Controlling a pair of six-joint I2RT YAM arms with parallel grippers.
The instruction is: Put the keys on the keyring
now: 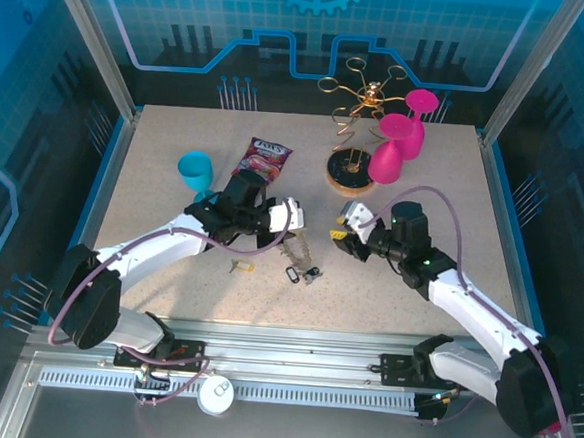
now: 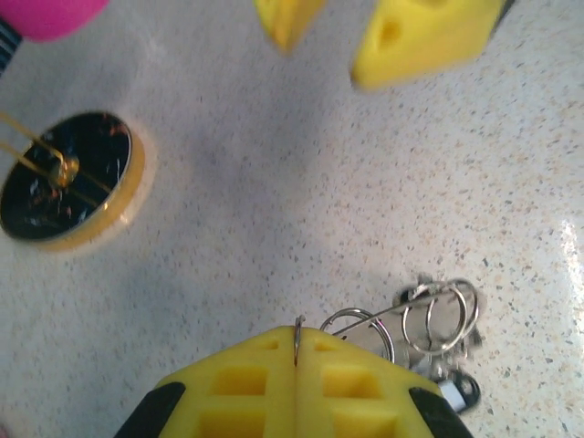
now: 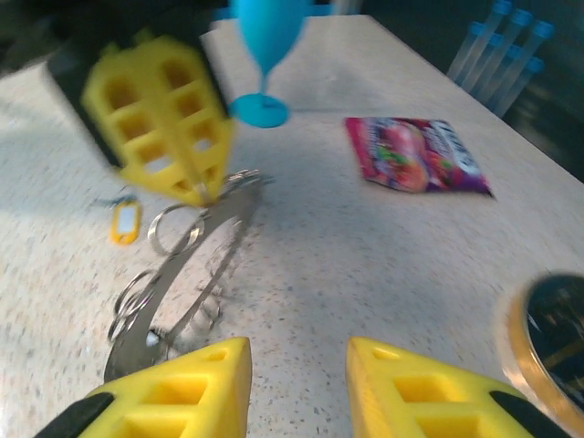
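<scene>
My left gripper (image 1: 290, 222) is shut on the rim of the keyring (image 1: 296, 247), a big thin metal ring held on edge well above the table. In the left wrist view its wire (image 2: 297, 330) sits pinched between the closed yellow fingers, and several smaller rings (image 2: 440, 315) hang off it. A key with a yellow head (image 1: 241, 267) lies on the table near it, and dark-headed keys (image 1: 303, 274) lie below the ring. My right gripper (image 1: 347, 235) faces the ring from the right, open and holding nothing. In the right wrist view the keyring (image 3: 196, 242) slants from the left gripper (image 3: 203, 187) down, clear of the table.
A blue cup (image 1: 196, 169) and a snack packet (image 1: 265, 158) lie behind the left arm. The gold wire rack on its round wooden base (image 1: 351, 170) stands beside pink glasses (image 1: 400, 134) at the back right. The table's front edge has a metal rail (image 1: 294, 339).
</scene>
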